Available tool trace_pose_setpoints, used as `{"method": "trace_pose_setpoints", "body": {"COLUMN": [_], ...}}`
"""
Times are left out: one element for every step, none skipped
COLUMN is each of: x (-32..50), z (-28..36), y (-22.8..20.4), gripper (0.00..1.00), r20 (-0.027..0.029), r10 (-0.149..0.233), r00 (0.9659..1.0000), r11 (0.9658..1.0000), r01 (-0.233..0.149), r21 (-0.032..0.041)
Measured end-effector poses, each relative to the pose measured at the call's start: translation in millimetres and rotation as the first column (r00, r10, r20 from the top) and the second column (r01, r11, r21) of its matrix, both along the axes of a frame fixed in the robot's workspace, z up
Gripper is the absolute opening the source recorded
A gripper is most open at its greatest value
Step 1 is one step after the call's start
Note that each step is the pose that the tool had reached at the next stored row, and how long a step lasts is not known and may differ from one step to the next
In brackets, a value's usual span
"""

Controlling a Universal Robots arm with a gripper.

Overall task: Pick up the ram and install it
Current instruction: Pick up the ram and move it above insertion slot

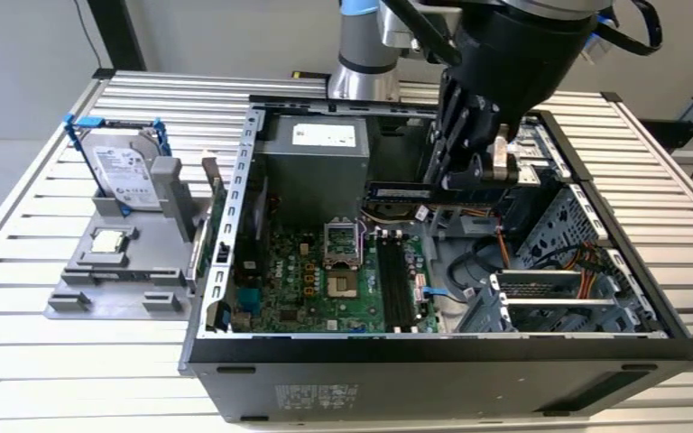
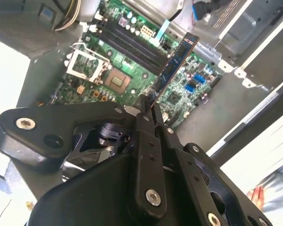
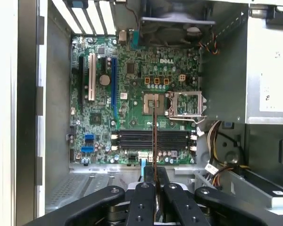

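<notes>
My gripper [image 1: 449, 188] is shut on the ram [image 1: 401, 191], a dark narrow stick held level above the open computer case [image 1: 443, 347], over its back half near the power supply. In the second wrist view the ram [image 2: 172, 66] sticks out from the gripper [image 2: 148, 106] above the green motherboard [image 2: 127, 70]. Seen edge-on in the first wrist view, the ram [image 3: 154, 132] runs out from the gripper [image 3: 154, 173] and crosses over the black memory slots [image 3: 132, 139]. Those slots [image 1: 395, 280] lie lower in the case, apart from the stick.
A silver hard drive [image 1: 124, 171] in a blue frame stands on a grey holder [image 1: 112, 280] at the exterior view's left, with a processor chip [image 1: 108, 241] below it. Inside the case are the power supply [image 1: 317, 153], the open processor socket [image 1: 340, 244], cables [image 1: 479, 266] and a drive cage [image 1: 563, 280].
</notes>
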State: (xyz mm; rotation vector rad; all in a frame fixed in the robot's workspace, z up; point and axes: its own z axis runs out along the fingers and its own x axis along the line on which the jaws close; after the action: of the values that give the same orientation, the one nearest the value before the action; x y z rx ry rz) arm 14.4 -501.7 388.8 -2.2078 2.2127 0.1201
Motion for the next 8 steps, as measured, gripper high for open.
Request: {"method": "trace_pose_setpoints", "body": {"x": [2.3,4.1,5.2,5.2,5.2,5.2,5.2,5.2], "z": [0.0,0.0,0.0,0.0,0.0,0.0,0.0,-0.1], "y": [0.0,0.0,0.0,0.0,0.0,0.0,0.0,0.7], "gripper": [0.0,0.0,0.0,0.0,0.0,0.0,0.0,0.0], "r20": [-0.0002,-0.0003,-0.0002,-0.0003,-0.0003,-0.0003,-0.0004,-0.0003], "r10": [0.0,0.0,0.0,0.0,0.0,0.0,0.0,0.0], "r00": [1.0,1.0,1.0,1.0,1.0,1.0,1.0,1.0], "r11": [1.0,1.0,1.0,1.0,1.0,1.0,1.0,1.0], "r01": [0.0,0.0,0.0,0.0,0.0,0.0,0.0,0.0], "r21": [0.0,-0.0001,-0.0001,0.0,0.0,0.0,0.0,0.0002]}}
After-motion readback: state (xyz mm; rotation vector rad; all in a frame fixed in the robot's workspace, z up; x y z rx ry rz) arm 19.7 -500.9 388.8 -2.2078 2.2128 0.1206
